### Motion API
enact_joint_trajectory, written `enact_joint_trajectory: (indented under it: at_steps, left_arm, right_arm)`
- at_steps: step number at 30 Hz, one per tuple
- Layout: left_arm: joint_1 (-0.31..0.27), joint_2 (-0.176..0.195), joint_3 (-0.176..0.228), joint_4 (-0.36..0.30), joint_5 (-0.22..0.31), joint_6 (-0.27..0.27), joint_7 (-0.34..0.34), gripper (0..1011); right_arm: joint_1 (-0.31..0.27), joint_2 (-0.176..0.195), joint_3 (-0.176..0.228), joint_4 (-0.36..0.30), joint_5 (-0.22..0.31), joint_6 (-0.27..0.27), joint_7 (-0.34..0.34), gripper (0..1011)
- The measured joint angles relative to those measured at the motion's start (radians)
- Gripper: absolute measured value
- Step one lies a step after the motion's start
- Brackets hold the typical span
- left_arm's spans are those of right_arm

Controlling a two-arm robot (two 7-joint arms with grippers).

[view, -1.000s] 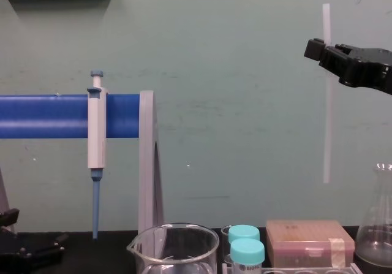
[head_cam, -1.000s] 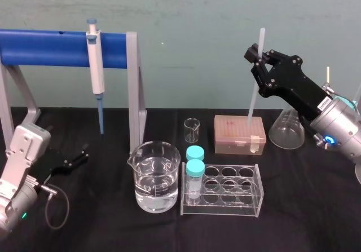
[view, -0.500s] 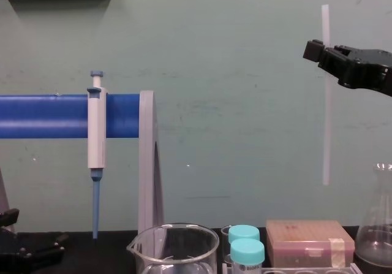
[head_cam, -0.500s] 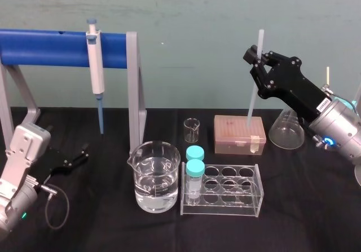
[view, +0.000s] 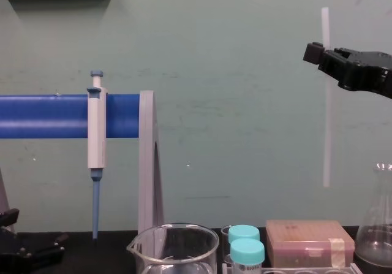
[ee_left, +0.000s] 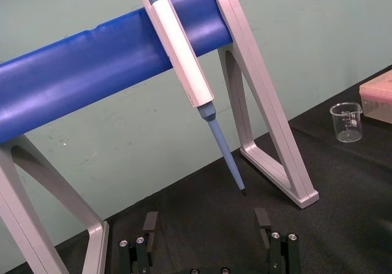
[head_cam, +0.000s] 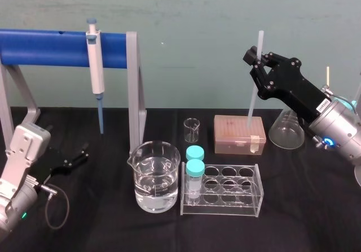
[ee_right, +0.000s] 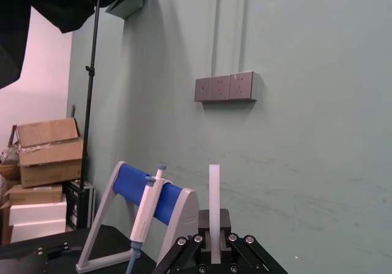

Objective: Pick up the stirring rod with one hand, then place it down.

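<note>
Because the right tool [head_cam: 255,60] is clamped on the rod [head_cam: 251,105] near its upper end, the rod hangs almost upright in the air above the tan box [head_cam: 239,133], its lower tip clear of the lid, likely so it clears the flask [head_cam: 287,131] beside the box before being set down. Most of the rod runs below the fingers, with a short stub above. Far left of the box, the left tool [ee_left: 206,219] rests idle on the table [head_cam: 310,207], fingers apart.

Right claw [head_cam: 258,58], stirring rod [head_cam: 252,97] lowered slightly.
</note>
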Motion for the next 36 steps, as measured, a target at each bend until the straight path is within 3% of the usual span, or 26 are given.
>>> enact_joint_trajectory:
  at_steps: [20, 28, 36]
  left_arm:
    - [0.0, 0.0, 0.0, 0.0, 0.0, 0.0, 0.0, 1000]
    - [0.0, 0.0, 0.0, 0.0, 0.0, 0.0, 0.0, 1000]
    - [0.0, 0.0, 0.0, 0.0, 0.0, 0.0, 0.0, 1000]
  right_arm:
    - [0.001, 0.004, -0.003, 0.006, 0.009, 0.004, 0.016, 67]
    - [-0.083, 0.066, -0.002, -0.075, 0.073, 0.036, 0.076, 67]
    - [-0.152, 0.113, -0.002, -0.113, 0.099, 0.052, 0.081, 67]
